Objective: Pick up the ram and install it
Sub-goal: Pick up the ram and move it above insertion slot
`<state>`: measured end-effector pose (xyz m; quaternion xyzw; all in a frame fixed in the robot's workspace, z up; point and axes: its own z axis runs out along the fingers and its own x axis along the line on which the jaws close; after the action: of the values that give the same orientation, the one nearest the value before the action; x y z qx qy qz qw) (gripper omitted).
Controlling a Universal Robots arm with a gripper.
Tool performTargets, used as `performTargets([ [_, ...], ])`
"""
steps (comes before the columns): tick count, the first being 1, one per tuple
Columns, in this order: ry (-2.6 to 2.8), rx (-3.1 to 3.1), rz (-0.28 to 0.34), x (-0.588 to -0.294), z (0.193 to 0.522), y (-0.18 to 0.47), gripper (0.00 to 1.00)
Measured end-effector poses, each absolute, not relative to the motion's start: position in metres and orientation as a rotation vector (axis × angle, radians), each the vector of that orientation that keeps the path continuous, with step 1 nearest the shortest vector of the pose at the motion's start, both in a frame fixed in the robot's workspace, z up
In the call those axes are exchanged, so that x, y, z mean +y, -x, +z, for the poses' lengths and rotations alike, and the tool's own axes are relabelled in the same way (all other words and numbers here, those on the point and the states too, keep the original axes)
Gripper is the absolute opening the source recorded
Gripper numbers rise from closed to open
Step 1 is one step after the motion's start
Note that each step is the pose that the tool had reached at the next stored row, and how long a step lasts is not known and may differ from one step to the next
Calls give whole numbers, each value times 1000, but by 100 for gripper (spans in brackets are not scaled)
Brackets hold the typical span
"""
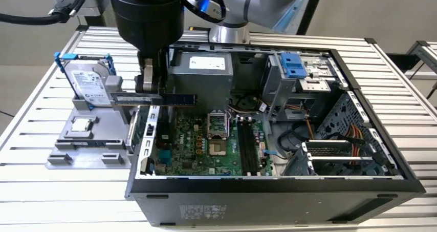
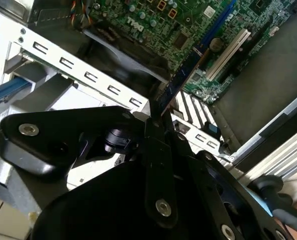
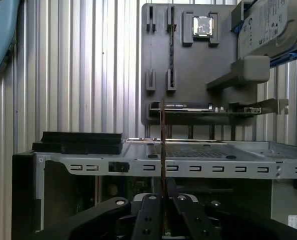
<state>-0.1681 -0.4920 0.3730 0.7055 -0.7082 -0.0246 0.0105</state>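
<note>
The pincer (image 1: 153,88) is shut narrowly on the ram (image 1: 179,99), gripping the stick near its middle. The ram lies level, long edge down, and touches nothing but the fingers. It hangs in the air above the wall of the open computer case (image 1: 273,188) that faces the grey holder (image 1: 82,150). One end reaches in over the case and the other reaches out beyond that wall.

In the second wrist view the dark blue board (image 2: 181,80) juts from between the black fingers (image 2: 158,150), with the green motherboard (image 2: 153,22) inside the case below it. In the first wrist view the ram shows edge-on as a thin line (image 3: 162,145) rising from the pincer (image 3: 163,197) across the case's perforated metal rim.

Inside the case, the black memory slots (image 1: 247,145) lie on the motherboard, well apart from the raised stick.

Outside the case, just beside that same wall, the grey holder carries a small square processor chip (image 1: 82,124) and an upright silver hard drive (image 1: 92,86) in a blue frame. Case and holder both rest on the slatted metal counter (image 1: 41,191).
</note>
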Motion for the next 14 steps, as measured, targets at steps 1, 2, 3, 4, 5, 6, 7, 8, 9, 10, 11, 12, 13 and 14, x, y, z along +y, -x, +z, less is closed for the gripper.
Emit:
performTargets([
  [1, -2202, -2210, -77, -492, 373, 167, 0],
  [2, -2202, -2210, -77, -492, 373, 165, 0],
  [3, -2202, -2210, -77, -492, 373, 164, 0],
  [4, -2202, -2210, -77, -492, 373, 163, 0],
  [5, -2202, -2210, -77, -492, 373, 162, 0],
  [6, -2202, -2210, -77, -492, 373, 161, 0],
  [7, -2202, -2210, -77, -492, 373, 159, 0],
  [8, -2202, -2210, -77, -492, 373, 158, 0],
  [9, -2202, -2210, -77, -492, 373, 157, 0],
  [10, -2202, -2210, -77, -491, 373, 155, 0],
  [11, -2202, -2210, -77, -491, 373, 154, 0],
  [12, -2202, -2210, -77, -491, 373, 152, 0],
  [13, -2202, -2210, -77, -491, 373, 151, 0],
  [14, -2202, -2210, -77, -491, 373, 149, 0],
])
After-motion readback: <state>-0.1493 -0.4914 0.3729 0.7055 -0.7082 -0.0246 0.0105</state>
